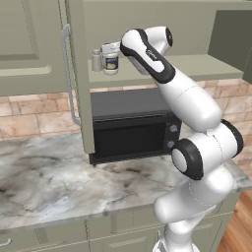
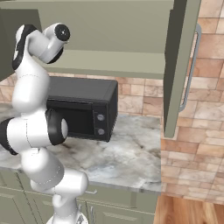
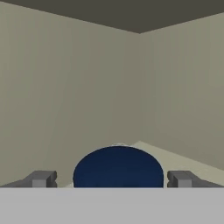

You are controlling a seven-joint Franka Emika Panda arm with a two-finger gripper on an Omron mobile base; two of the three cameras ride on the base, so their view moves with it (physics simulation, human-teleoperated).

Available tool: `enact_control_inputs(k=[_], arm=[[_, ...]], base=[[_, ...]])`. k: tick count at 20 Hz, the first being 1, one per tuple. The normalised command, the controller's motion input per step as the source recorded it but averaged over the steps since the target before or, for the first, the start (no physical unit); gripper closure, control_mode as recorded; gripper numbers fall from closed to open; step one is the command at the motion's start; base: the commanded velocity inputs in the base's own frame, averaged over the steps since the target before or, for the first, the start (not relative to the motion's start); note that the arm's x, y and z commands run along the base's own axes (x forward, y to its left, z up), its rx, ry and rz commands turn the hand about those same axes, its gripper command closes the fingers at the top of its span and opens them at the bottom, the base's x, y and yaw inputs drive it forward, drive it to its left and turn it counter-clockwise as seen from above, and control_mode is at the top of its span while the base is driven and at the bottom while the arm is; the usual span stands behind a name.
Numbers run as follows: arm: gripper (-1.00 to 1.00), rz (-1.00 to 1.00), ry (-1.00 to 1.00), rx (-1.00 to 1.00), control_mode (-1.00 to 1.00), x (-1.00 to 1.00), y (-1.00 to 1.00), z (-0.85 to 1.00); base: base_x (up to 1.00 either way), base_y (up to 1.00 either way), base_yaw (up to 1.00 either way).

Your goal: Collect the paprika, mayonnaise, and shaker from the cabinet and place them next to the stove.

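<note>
The mayonnaise [image 3: 118, 168] is showing its dark blue lid low in the hand view, sitting between the two grey fingertips [image 3: 41, 178] of the gripper [image 3: 111, 179], whose jaws are standing wide apart with a gap on either side of the lid. Beyond it, the cabinet [image 3: 65, 87] walls are meeting in a back corner above the pale shelf [image 3: 175, 159].

No legible text, brand, number or sign can be made out. A label is seen on the mayonnaise [image 1: 110, 62] jar, but its print is too small and blurred to be read.
</note>
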Motion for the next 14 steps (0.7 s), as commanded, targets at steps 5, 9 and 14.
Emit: enact_control_inputs(k=[5, 9, 14], arm=[[-1.00, 0.00, 0.00, 0.00, -1.00, 0.00, 0.01, -0.11], [1.00, 0.00, 0.01, 0.00, -1.00, 0.03, 0.00, -0.05], [1.00, 0.00, 0.01, 0.00, -1.00, 0.03, 0.00, -0.06]], base=[[0.00, 0.00, 0.00], [0.00, 0.00, 0.00], [0.00, 0.00, 0.00]])
